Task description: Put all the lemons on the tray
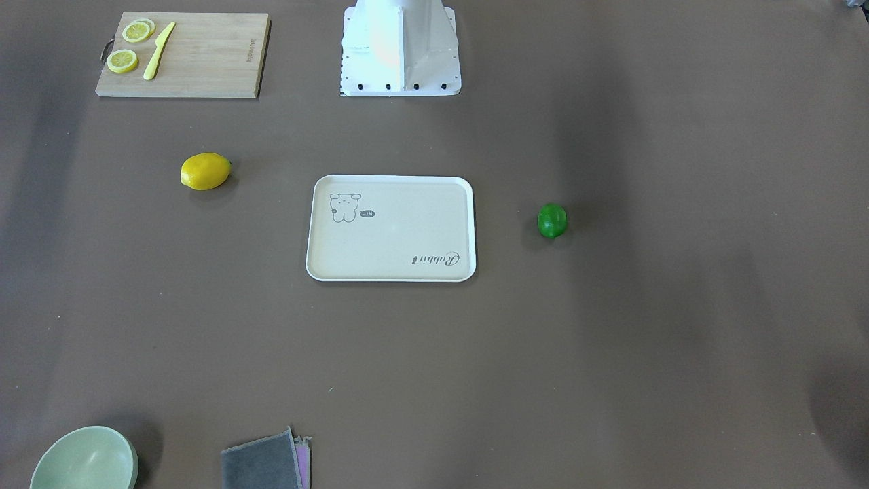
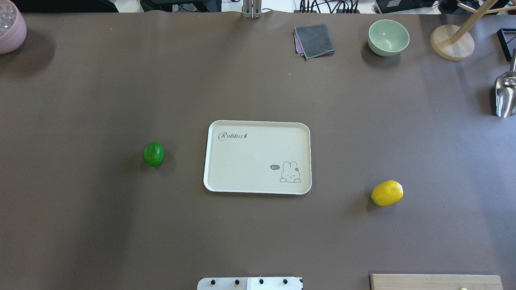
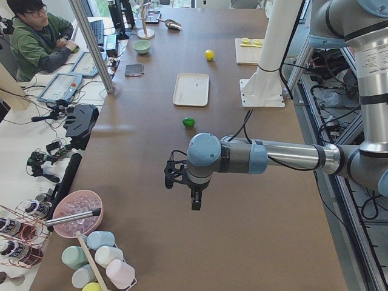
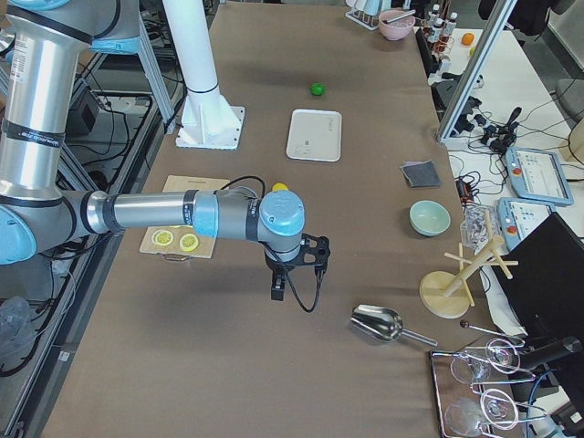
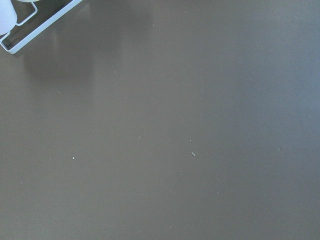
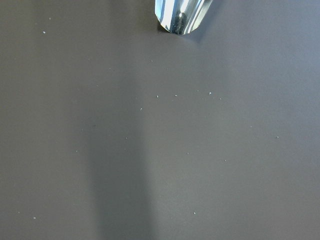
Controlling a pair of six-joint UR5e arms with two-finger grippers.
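Observation:
The cream tray [image 2: 258, 125] with the "Rabbit" print lies at the table's middle with nothing on it; it also shows in the front view [image 1: 390, 182]. The yellow lemon [image 2: 387, 193] lies on the table to the tray's right, also seen in the front view [image 1: 206, 170]. The green lemon [image 2: 154, 154] lies to the tray's left, also seen in the front view [image 1: 552, 221]. My left gripper [image 3: 195, 200] shows only in the left side view, above bare table far from the fruit. My right gripper [image 4: 278, 286] shows only in the right side view. I cannot tell whether either is open.
A wooden cutting board [image 1: 204, 61] holds lemon slices [image 1: 123, 60] and a yellow knife [image 1: 158, 51]. A green bowl [image 2: 388, 37], a grey cloth [image 2: 315, 40], a wooden stand [image 2: 452, 42], a metal scoop [image 2: 505, 94] and a pink bowl [image 2: 10, 26] line the far side.

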